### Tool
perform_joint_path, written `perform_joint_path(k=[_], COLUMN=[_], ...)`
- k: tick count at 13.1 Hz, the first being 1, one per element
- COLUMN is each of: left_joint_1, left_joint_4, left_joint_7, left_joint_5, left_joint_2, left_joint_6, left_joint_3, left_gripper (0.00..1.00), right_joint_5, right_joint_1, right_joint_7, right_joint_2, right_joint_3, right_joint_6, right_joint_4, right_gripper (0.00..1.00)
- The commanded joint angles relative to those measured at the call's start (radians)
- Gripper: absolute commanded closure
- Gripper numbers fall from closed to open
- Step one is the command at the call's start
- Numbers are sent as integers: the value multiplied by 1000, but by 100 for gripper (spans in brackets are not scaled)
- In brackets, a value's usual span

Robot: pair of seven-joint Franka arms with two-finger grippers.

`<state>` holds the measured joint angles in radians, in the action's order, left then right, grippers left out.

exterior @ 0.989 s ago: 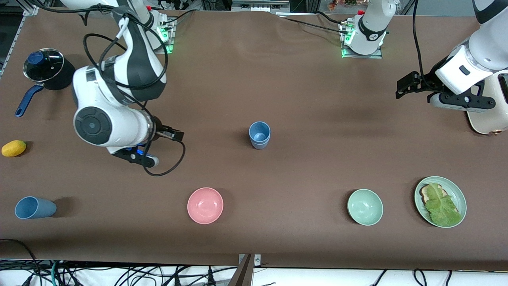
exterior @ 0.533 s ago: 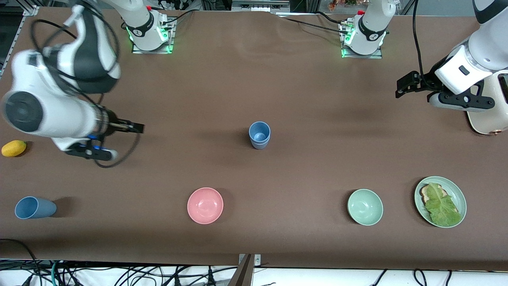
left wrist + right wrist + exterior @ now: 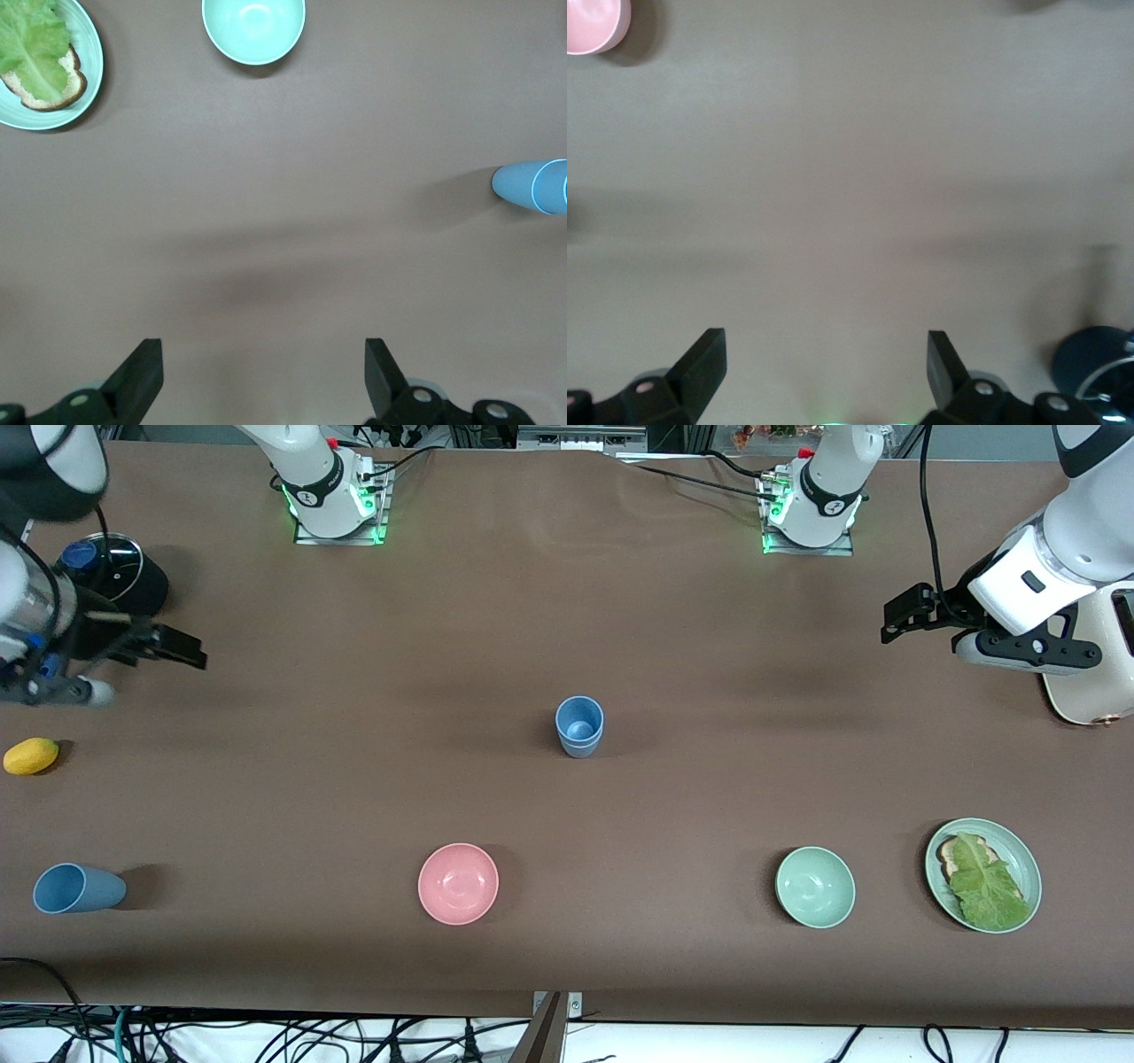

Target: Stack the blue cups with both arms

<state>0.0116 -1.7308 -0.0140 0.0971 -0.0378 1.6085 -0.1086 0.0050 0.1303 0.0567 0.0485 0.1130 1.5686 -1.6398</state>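
On the brown table (image 3: 354,797), two stacked blue cups stand mid-table; another (image 3: 78,888) seems tipped over. The right gripper (image 3: 182,651) has swung back beside the pot (image 3: 111,580), released. The left gripper (image 3: 904,615) waits, fingers apart.

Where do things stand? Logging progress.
Left hand, right hand: open, empty, up at table ends. Stacked blue cups mid-table; lying blue cup unstacked. Nothing blocking.
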Motion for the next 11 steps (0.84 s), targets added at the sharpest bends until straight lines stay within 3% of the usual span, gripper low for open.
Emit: perform_joint_path(k=[1, 11], left_joint_1=[-7, -7], left_joint_4=[30, 30], left_joint_7=[8, 9], left_joint_5=[6, 6], left_joint_2=[12, 13], left_joint_6=[-22, -21], left_joint_3=[3, 3], left_gripper=[0, 0], right_joint_5=[-39, -36], right_joint_1=[-69, -66], right_joint_7=[-9, 55], right_joint_2=[-110, -87], right_joint_3=[-79, -111], right_joint_6=[-18, -13], right_joint_4=[-55, -43], right_gripper=[0, 0])
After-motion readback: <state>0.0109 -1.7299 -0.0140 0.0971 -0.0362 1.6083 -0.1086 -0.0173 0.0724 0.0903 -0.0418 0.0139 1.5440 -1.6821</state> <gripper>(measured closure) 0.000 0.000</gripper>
